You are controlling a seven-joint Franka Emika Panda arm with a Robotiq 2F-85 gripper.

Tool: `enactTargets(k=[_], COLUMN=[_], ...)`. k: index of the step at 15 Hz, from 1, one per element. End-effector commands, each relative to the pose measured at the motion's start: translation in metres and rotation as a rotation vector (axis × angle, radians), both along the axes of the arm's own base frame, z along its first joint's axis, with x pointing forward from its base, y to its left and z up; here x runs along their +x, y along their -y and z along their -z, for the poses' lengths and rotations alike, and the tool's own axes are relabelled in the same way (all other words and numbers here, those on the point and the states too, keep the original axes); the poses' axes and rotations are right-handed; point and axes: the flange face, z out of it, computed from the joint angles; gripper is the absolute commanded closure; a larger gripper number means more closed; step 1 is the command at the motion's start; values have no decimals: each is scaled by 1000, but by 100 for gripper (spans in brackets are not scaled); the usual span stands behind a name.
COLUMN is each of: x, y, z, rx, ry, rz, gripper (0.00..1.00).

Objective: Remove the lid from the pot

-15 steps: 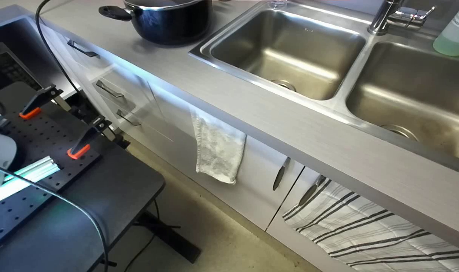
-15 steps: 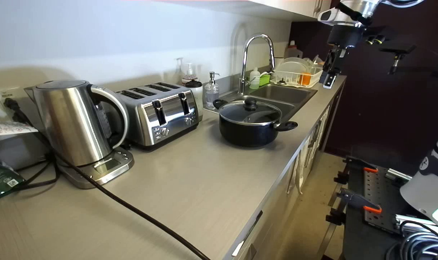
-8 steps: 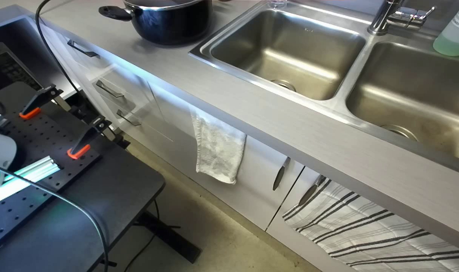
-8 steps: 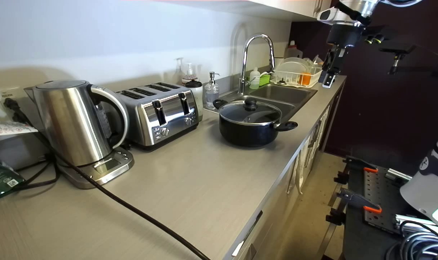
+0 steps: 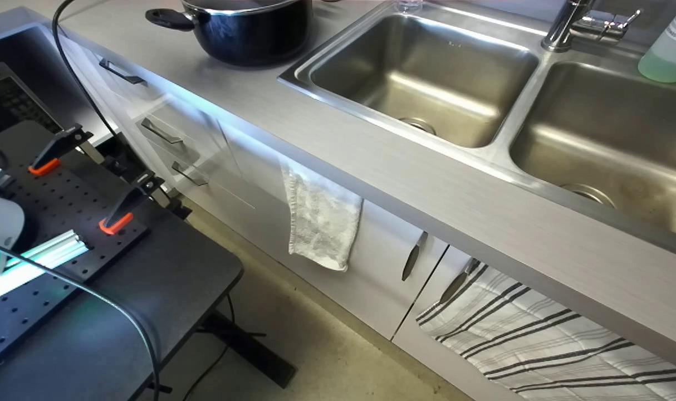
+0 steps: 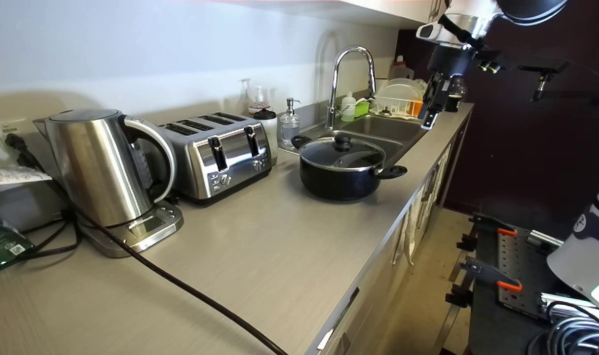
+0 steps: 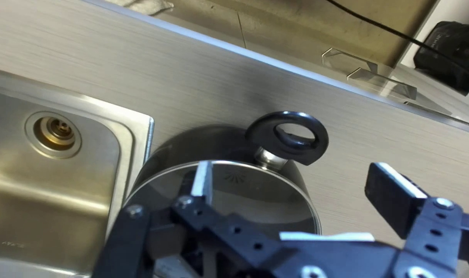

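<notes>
The dark pot (image 6: 336, 185) stands upright on the counter beside the sink; part of it shows in an exterior view (image 5: 254, 36) and in the wrist view (image 7: 203, 141). The glass lid (image 6: 321, 157) with its silvery rim and black knob (image 6: 343, 143) sits flat on the pot. In the wrist view the lid (image 7: 257, 200) is partly covered by my gripper, and its knob is hidden. My gripper (image 6: 428, 118) is open and empty, above and apart from the pot, over the sink side. In the wrist view the fingers of my gripper (image 7: 296, 189) are wide apart.
A steel sink (image 5: 427, 83) with a tall faucet (image 6: 334, 84) adjoins the pot. A soap dispenser (image 6: 289, 123), a toaster (image 6: 220, 153) and a kettle (image 6: 92, 167) stand along the wall. A black cable (image 6: 181, 286) crosses the counter. A dish rack (image 6: 398, 106) stands beyond the sink.
In the last half second my gripper has moved left and slightly down in an exterior view, closer to the pot. The pot and lid have not moved.
</notes>
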Motion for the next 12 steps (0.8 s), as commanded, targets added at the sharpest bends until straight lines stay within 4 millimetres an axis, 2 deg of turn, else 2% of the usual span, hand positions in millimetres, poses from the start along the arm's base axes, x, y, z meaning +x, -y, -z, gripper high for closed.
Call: enactTargets(k=[1,6,12], x=[26,58,97], y=[-4,-4,-18], z=[15,34,54], rx=[-7,-17,-29], ry=[55,122,163], rz=[-1,3,-4], gripper=[0,0,0])
